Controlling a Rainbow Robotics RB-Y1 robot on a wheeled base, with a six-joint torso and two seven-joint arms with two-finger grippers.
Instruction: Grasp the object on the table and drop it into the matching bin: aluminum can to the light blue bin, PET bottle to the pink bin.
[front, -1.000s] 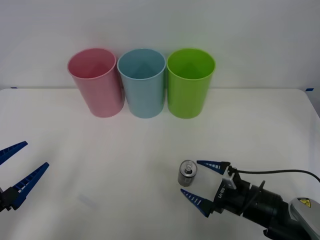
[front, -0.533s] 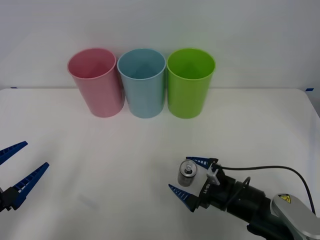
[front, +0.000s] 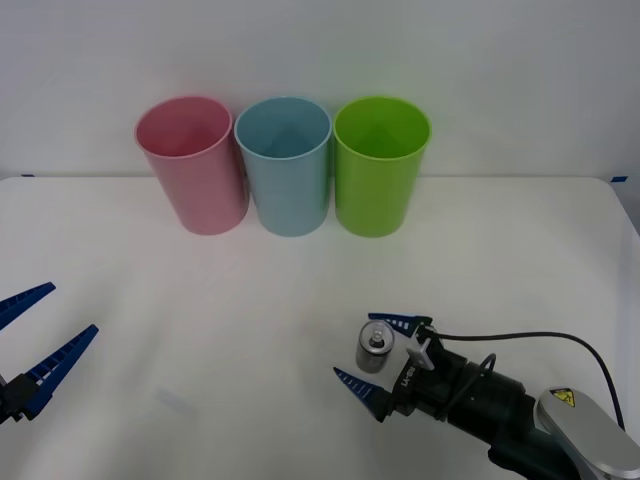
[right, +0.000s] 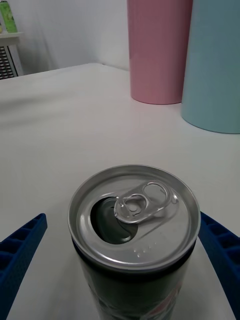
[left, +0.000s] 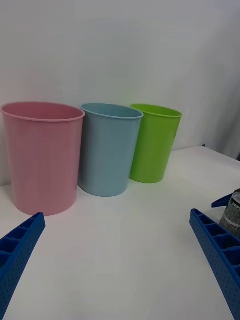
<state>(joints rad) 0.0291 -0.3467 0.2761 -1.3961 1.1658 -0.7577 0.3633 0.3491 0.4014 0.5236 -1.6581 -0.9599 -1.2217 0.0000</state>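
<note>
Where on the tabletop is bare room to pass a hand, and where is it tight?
Free: the wide white table between the bins and the claws. Tight: the pink bin, light blue bin and green bin stand rim to rim; the open right claw brackets the can. The left claw waits open.

Light was bright and even across the white table, soft and diffuse. Only faint shadows sat at the foot of the light blue bin, beside it. The aluminum can showed a mild sheen on its silver top (sharp there, while the bins behind it went soft).
</note>
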